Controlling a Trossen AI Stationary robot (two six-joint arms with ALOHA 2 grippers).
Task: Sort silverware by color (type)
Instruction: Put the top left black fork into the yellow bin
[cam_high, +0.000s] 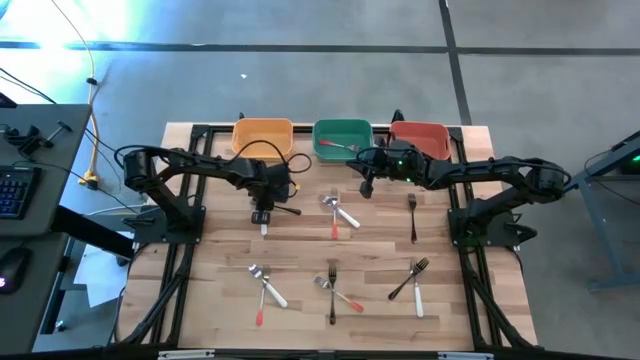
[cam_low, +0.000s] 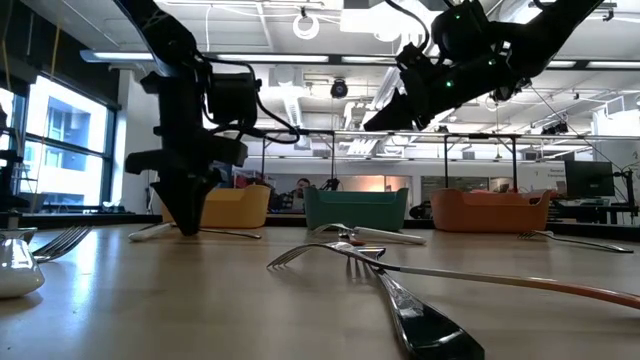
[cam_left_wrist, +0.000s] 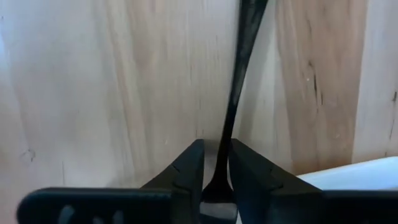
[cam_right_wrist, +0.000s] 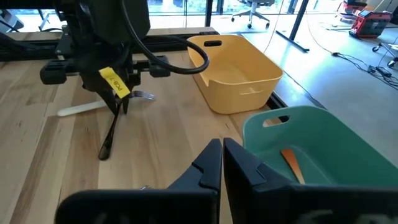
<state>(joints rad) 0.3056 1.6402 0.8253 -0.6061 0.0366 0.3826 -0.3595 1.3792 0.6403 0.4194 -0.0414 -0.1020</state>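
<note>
My left gripper (cam_high: 263, 212) (cam_left_wrist: 216, 168) points down at the table's far-left part, shut on a black-handled piece of silverware (cam_right_wrist: 111, 134). A white-handled piece (cam_right_wrist: 78, 110) lies flat beside it. My right gripper (cam_high: 368, 186) (cam_right_wrist: 222, 155) hovers shut and empty above the table, just in front of the green bin (cam_high: 342, 140). That bin holds a red-orange-handled piece (cam_right_wrist: 290, 163). More forks and spoons lie flat in pairs and singly across the middle (cam_high: 340, 213) and near part (cam_high: 333, 290) of the table. My left gripper pinches the black-handled piece between its two fingers (cam_left_wrist: 189, 171), where the black handle (cam_left_wrist: 225, 149) narrows toward the silver head. The fingers come from above, pointing down, and lie across the handle. The handle's free end (cam_right_wrist: 104, 153) rests on the table.
The yellow bin (cam_high: 263, 137), green bin and red bin (cam_high: 420, 138) stand in a row at the far edge. A black fork (cam_high: 412, 215) lies right of centre; crossed pairs lie near-left (cam_high: 265, 285) and near-right (cam_high: 412, 280). Bare wood shows between these groups.
</note>
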